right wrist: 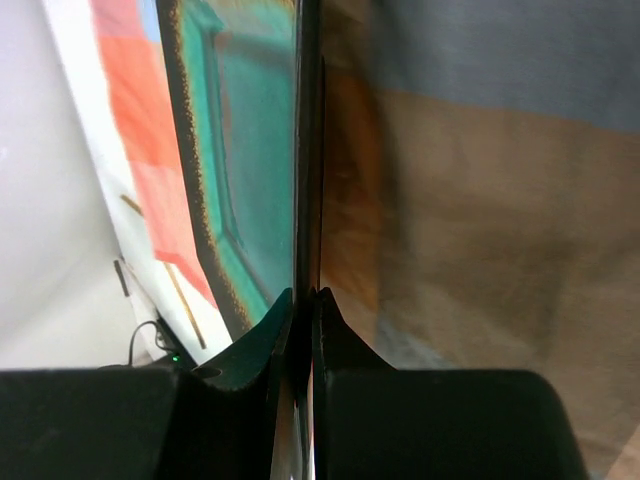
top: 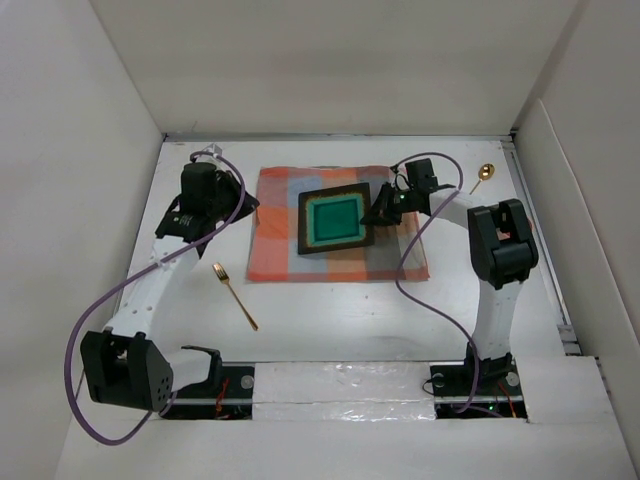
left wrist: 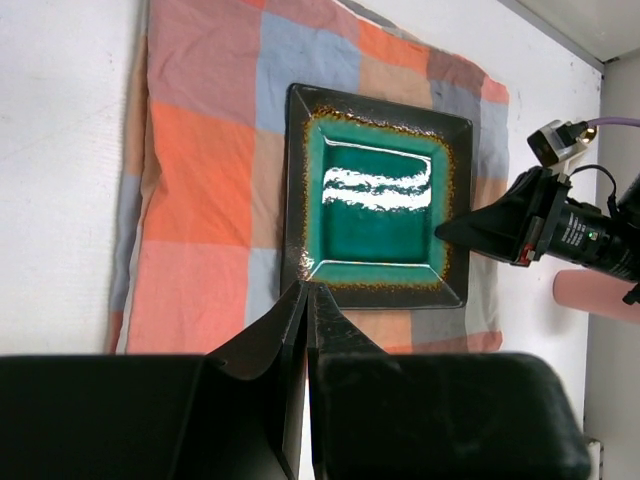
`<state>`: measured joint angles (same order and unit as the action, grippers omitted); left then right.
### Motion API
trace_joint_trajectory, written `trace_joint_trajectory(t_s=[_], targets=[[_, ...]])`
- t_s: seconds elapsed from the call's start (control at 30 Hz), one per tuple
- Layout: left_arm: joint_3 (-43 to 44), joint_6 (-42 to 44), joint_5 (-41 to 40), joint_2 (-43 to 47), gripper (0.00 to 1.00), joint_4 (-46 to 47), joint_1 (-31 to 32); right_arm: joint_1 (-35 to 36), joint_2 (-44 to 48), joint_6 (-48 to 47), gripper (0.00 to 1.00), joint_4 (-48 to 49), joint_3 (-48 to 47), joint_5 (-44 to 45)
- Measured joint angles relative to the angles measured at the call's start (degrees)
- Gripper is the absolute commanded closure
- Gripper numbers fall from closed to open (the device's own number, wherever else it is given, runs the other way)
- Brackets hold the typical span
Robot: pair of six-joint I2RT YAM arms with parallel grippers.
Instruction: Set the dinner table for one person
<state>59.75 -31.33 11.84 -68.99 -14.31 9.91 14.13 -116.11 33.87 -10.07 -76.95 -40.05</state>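
Top external view: nearest the arm bases, a slim gold metal fork [top: 234,296] lies on the large white matte dinner table [top: 330,310], at seven o'clock of the orange-and-grey checked cloth [top: 280,230]. On that cloth sits the square green-glazed, dark-rimmed plate [top: 335,222] — the right gripper [top: 383,208] pinches its three-o'clock rim, likely to square it. The left gripper [top: 238,203] hangs at nine o'clock, fingers pressed together, empty. Farthest, at one o'clock, lies a small gold spoon [top: 482,176].

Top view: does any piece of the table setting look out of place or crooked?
Yes. The fork lies diagonally on the bare dinner table, off the near left corner of the checked cloth, not beside the plate. The spoon lies slanted, far off near the right rear corner.
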Motion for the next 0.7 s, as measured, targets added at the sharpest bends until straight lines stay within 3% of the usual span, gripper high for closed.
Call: trace_joint_trajectory(t_s=[0.17, 0.33, 0.43, 0.7], targets=[[-0.4, 0.0, 0.0, -0.5, 1.00, 0.1, 0.0, -0.2, -0.4, -0.1, 0.99, 0.4, 0.9, -0.5], [-0.5, 0.0, 0.0, -1.1, 1.00, 0.4, 0.0, -0.2, -0.6, -1.0, 0.62, 0.0, 0.9, -0.8], [-0.7, 0.0, 0.0, -1.5, 1.00, 0.5, 0.0, -0.2, -0.8, -2.9, 0.52, -1.6, 0.8, -0.5], [-1.0, 0.0, 0.2, -2.1, 1.00, 1.2, 0.0, 0.2, 0.3, -5.9, 0.48, -7.4, 0.6, 6.2]])
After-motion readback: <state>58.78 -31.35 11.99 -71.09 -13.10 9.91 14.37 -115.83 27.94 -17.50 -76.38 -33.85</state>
